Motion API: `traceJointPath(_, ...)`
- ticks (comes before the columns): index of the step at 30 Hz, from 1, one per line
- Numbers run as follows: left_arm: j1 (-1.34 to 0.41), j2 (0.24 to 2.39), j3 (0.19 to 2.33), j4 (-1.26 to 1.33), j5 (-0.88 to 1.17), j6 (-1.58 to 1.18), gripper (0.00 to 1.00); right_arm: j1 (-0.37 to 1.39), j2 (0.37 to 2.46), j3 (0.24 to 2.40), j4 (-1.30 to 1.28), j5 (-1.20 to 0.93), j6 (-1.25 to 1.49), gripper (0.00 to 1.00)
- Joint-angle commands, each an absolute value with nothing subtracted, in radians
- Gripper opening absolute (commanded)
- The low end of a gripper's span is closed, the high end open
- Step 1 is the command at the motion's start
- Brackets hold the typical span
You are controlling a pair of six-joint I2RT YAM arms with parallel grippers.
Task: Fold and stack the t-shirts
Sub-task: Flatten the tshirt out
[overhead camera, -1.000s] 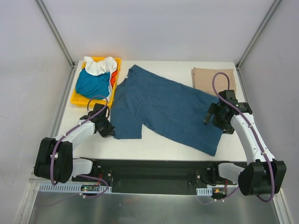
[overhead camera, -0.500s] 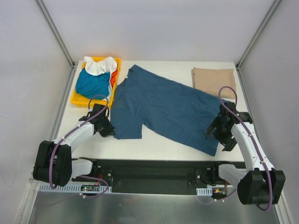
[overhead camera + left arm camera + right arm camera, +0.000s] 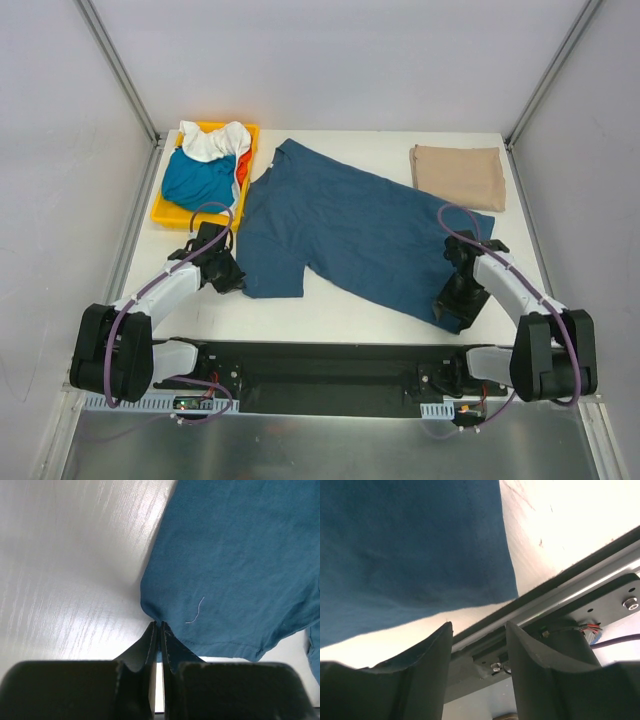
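A dark blue t-shirt (image 3: pixel 350 230) lies spread flat across the middle of the table. My left gripper (image 3: pixel 238 283) is at the near left sleeve corner. In the left wrist view the gripper (image 3: pixel 159 625) is shut, pinching the hem of the shirt (image 3: pixel 235 555). My right gripper (image 3: pixel 450 305) is over the shirt's near right hem corner. In the right wrist view it (image 3: pixel 479 627) is open and empty, with the shirt's corner (image 3: pixel 410 545) just beyond its tips. A folded beige-tan t-shirt (image 3: pixel 458 175) lies at the back right.
A yellow tray (image 3: pixel 165 212) at the back left holds crumpled teal (image 3: pixel 195 180), white (image 3: pixel 212 140) and orange-red (image 3: pixel 243 168) shirts. The black base rail (image 3: pixel 330 365) runs along the table's near edge, close under the right gripper.
My right gripper has moved from the shirt's right edge toward me and inward, down to the near hem corner. The left gripper has hardly moved.
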State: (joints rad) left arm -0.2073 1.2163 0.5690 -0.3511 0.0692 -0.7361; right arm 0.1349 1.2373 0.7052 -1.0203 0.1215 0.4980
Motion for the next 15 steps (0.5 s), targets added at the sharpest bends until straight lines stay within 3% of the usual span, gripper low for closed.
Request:
traceJointPath(1, -0.196, 1.213, 0.598, -0.373, 0.052, -0.695, 0.00, 0.153, 1.307, 0.683, -0.983, 0.184, 0.535, 0.49)
traceJointPath(13, -0.189, 1.212, 0.604, -0.385, 0.051, -0.706, 0.00, 0.152, 1.449, 0.698, -0.875, 0.203, 0.493, 0.43)
traceJointPath(15, -0.189, 1.209, 0.609, -0.388, 0.051, -0.709, 0.00, 0.153, 1.477, 0.699, -0.830, 0.172, 0.479, 0.38)
